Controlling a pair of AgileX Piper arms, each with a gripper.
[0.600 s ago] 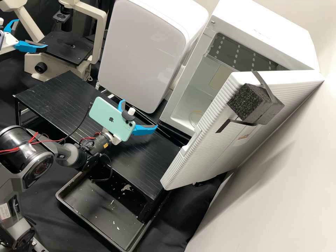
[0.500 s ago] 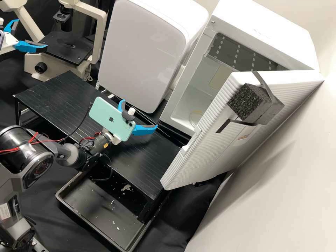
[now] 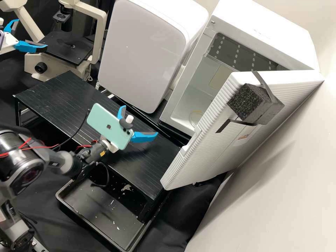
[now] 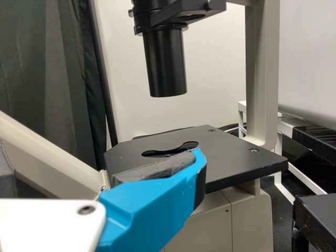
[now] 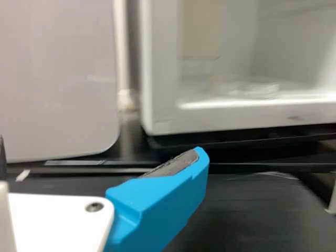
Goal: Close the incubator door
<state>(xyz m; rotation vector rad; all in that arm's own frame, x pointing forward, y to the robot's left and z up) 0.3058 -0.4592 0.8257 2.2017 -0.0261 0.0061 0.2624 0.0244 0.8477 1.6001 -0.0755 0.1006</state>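
One incubator (image 3: 259, 31) stands with one door (image 3: 215, 150) open.

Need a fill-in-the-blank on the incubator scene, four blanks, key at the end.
1. The incubator door is not shut; it stands ____.
2. The foam block is strapped to the door's ____ face.
3. The microscope stage near the left gripper is coloured ____.
4. The phone beside the right gripper has a back coloured ____.

Missing words: open; outer; black; light green.
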